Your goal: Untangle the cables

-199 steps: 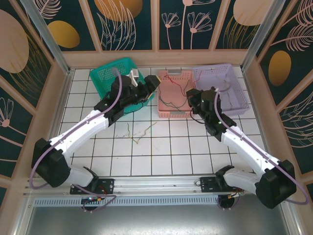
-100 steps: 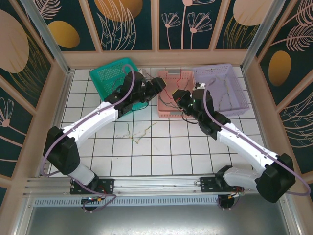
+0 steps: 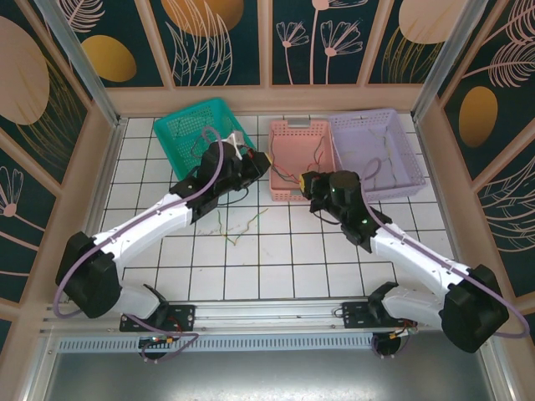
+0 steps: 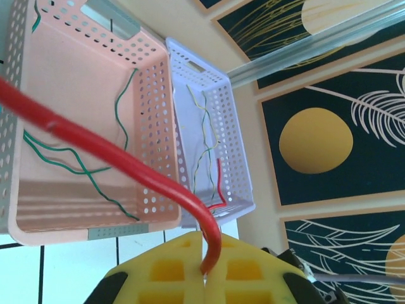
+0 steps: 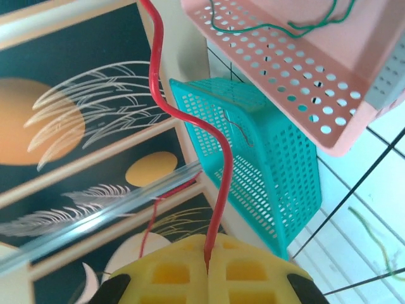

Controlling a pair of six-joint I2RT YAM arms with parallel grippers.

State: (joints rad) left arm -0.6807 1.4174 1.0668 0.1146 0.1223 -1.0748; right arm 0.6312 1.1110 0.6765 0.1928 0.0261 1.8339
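Left tool (image 4: 204,273) clamping red cable (image 4: 120,156), pink basket (image 4: 155,120), lilac basket (image 4: 237,164)

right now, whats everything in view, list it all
teal basket: one, teal, far left of the table
pink basket: one, pink, far middle
lilac basket: one, lilac, far right, beside the pink one
red cable: one in each wrist view, red, clamped between the pads; cannot tell if it is the same cable
green cables: a few, green, inside the pink basket
yellow-green cable: one, yellow-green, inside the lilac basket
short red piece: one, red, a cable end hanging over the pink basket
loose cables: a few, yellow-green, on the tiles in front of the baskets
table: one, white tiles
left gripper: yellow pads, shut on red cable
right gripper: yellow pads, shut on red cable
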